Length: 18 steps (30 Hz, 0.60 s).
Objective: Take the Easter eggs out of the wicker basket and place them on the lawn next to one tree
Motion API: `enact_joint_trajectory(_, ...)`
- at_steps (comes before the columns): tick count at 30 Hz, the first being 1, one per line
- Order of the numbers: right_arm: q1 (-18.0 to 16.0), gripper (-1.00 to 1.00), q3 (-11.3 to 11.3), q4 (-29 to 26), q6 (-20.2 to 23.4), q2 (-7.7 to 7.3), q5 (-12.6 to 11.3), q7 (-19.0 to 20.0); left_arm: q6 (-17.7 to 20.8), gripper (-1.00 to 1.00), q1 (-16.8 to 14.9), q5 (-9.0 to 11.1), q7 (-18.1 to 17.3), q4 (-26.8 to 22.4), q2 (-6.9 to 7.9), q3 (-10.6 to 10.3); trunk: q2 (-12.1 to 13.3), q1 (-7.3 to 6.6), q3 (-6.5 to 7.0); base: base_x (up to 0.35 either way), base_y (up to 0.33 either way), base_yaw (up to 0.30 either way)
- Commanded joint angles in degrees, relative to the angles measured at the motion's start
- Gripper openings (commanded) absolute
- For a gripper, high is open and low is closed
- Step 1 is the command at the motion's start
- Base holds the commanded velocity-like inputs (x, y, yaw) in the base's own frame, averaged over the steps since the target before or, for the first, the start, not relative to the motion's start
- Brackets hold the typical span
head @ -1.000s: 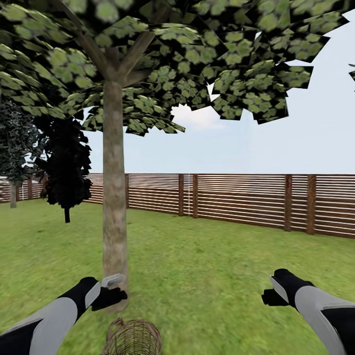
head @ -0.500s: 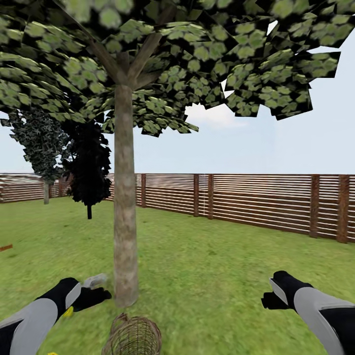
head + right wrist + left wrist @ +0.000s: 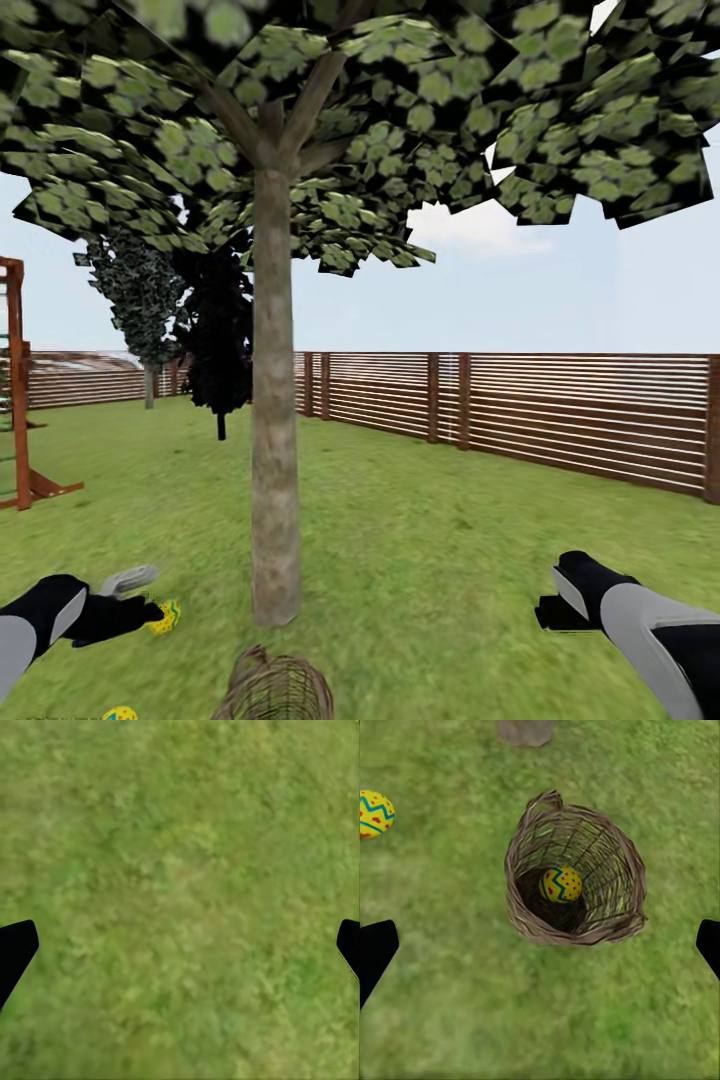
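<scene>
The wicker basket (image 3: 272, 690) stands on the lawn (image 3: 430, 560) just in front of the tree (image 3: 275, 450). In the left wrist view one Easter egg (image 3: 561, 883) lies inside the basket (image 3: 577, 934). A second egg (image 3: 373, 813) lies on the grass beside it, near the trunk base (image 3: 525, 729). The head view shows two eggs on the grass left of the trunk, one (image 3: 165, 617) by my left gripper (image 3: 120, 612) and one (image 3: 120, 714) at the lower edge. My left gripper (image 3: 542, 947) is open and empty. My right gripper (image 3: 555, 610) (image 3: 182, 945) is open over bare grass.
A brown slatted fence (image 3: 560, 410) runs across the back. A near-black conical tree (image 3: 220, 350) and another tree (image 3: 145, 300) stand behind the trunk. A wooden playset frame (image 3: 15, 400) is at the far left. Open grass stretches to the right of the tree.
The camera has turned left, bringing the playset into view. My left arm has swung left away from the basket, and two eggs now show on the grass. The right arm is unchanged.
</scene>
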Motion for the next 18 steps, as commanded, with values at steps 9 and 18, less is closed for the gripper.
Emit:
enact_joint_trajectory(9,0.0,1.0,0.35,-0.04,0.28,-0.06,-0.2,-0.03,0.14,1.0,-0.01,-1.03,-0.32,1.06,-0.54,0.74,-0.01,0.04,-0.01,0.11,-0.153,0.126)
enact_joint_trajectory(18,0.0,1.0,0.37,0.56,0.3,0.18,-0.2,-0.03,0.31,1.0,-0.01,-1.09,-0.19,1.16,-2.11,0.77,-0.01,0.04,-0.01,-0.265,-0.176,0.002)
